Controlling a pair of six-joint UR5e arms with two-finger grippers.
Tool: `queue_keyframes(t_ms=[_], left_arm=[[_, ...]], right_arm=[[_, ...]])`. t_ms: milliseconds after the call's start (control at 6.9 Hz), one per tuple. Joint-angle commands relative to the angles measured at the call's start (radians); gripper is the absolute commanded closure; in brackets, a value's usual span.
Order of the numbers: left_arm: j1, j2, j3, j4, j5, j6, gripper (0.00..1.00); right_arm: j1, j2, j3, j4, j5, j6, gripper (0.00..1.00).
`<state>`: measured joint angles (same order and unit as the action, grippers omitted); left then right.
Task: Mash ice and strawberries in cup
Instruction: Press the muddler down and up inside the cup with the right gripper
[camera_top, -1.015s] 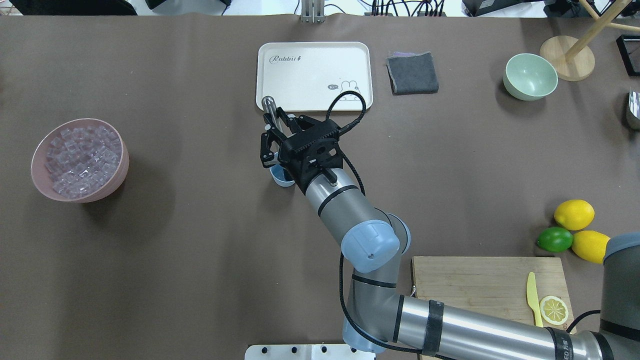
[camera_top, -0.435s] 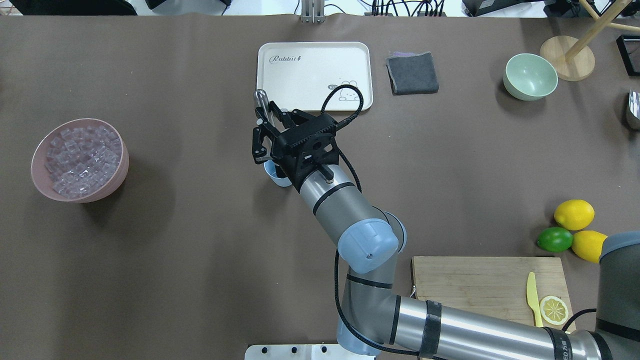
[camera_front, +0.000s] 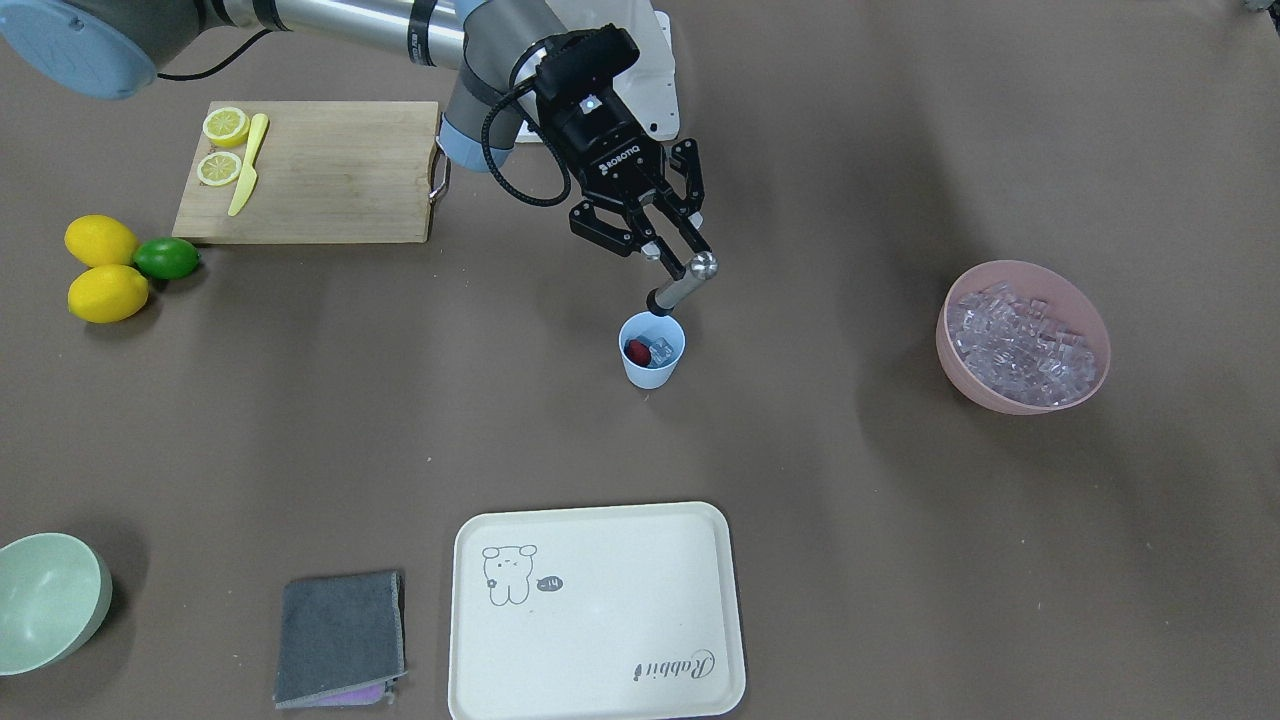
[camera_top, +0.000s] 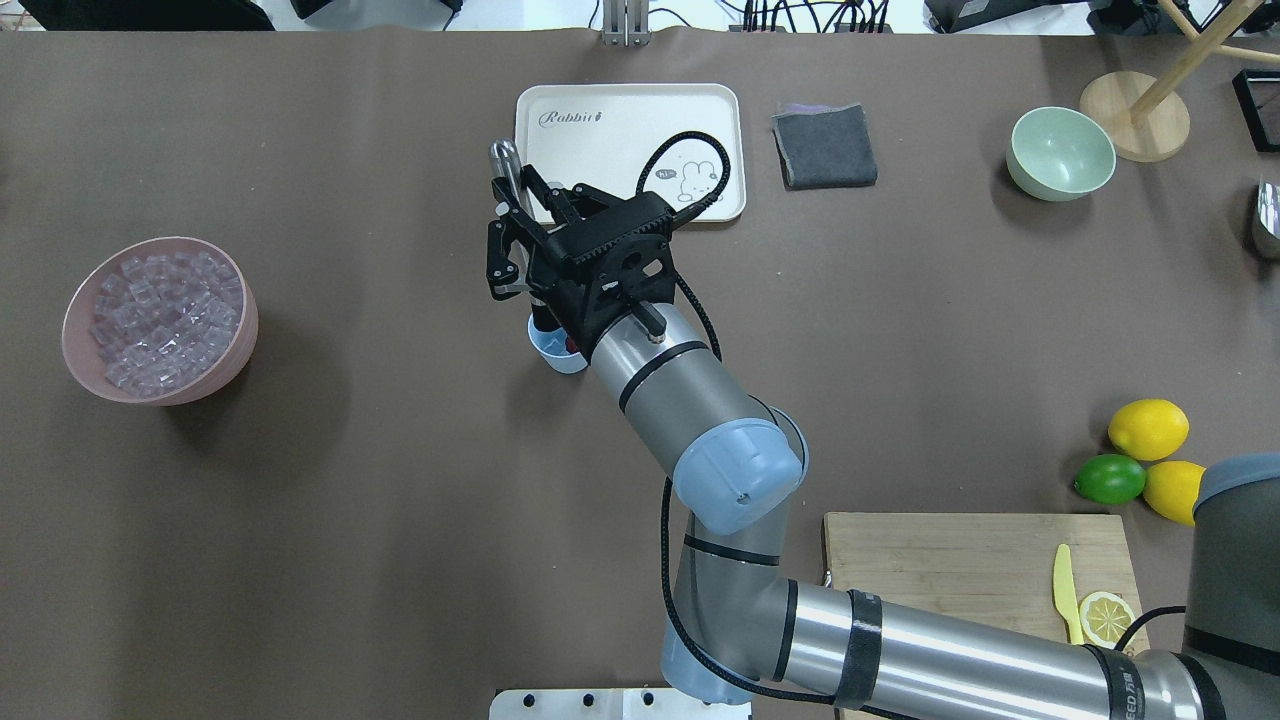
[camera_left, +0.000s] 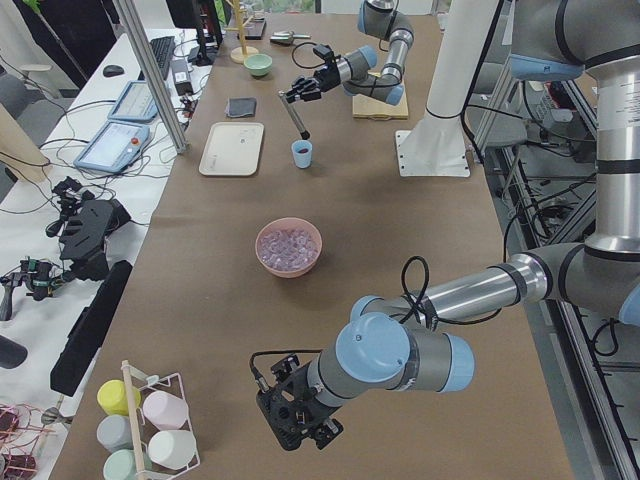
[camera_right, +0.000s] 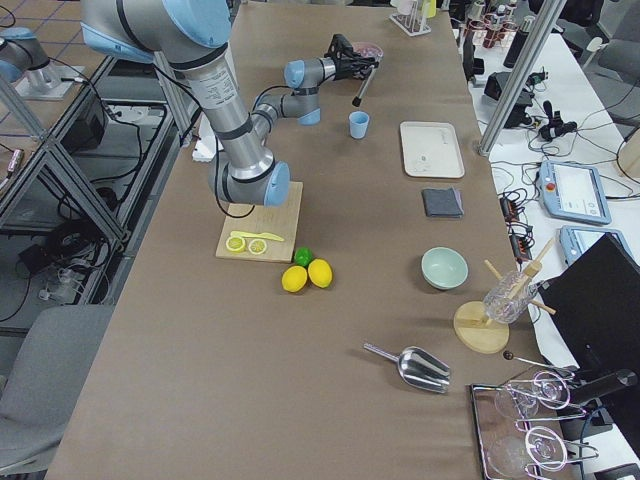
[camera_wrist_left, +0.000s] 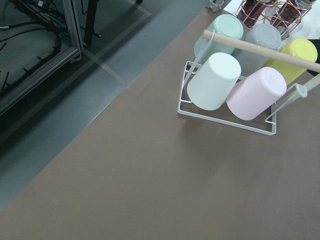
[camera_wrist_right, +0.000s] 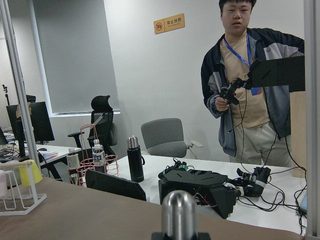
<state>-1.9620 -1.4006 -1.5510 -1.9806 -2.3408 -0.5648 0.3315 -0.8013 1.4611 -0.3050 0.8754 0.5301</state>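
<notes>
The light-blue cup (camera_front: 652, 372) stands mid-table, with a red strawberry (camera_front: 636, 350) and a clear ice cube (camera_front: 660, 349) inside. My right gripper (camera_front: 675, 260) is shut on a tilted metal muddler (camera_front: 683, 283). The muddler's black tip sits just over the cup's far rim. In the overhead view the right gripper (camera_top: 520, 232) and wrist cover most of the cup (camera_top: 552, 352). The muddler's round top fills the bottom of the right wrist view (camera_wrist_right: 179, 210). My left gripper (camera_left: 300, 415) shows only in the exterior left view, near that table end; I cannot tell whether it is open.
A pink bowl (camera_top: 225, 370) full of ice (camera_top: 160, 320) stands at the left. A white tray (camera_top: 610, 150), grey cloth (camera_top: 825, 145) and pale-green bowl (camera_top: 1060, 152) lie at the far side. A cutting board (camera_top: 950, 570), lemons (camera_top: 1148, 428) and a lime (camera_top: 1108, 479) are near right.
My right gripper has risen with the muddler. The muddler's top has swung toward the tray's left corner. The cup has stayed put.
</notes>
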Motion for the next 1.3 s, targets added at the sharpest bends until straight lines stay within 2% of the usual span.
queue_keyframes(t_ms=[0, 290, 1160], left_arm=[[0.0, -0.003, 0.003, 0.0, 0.002, 0.0, 0.02], [0.002, -0.006, 0.008, -0.001, 0.002, 0.0, 0.02], [0.003, -0.012, 0.012, -0.003, 0.003, 0.002, 0.02]], right_arm=[[0.012, 0.016, -0.036, -0.002, 0.0, 0.001, 1.0], [0.012, 0.037, -0.1, 0.0, 0.002, 0.004, 1.0], [0.015, 0.037, -0.171, -0.003, -0.004, 0.005, 1.0]])
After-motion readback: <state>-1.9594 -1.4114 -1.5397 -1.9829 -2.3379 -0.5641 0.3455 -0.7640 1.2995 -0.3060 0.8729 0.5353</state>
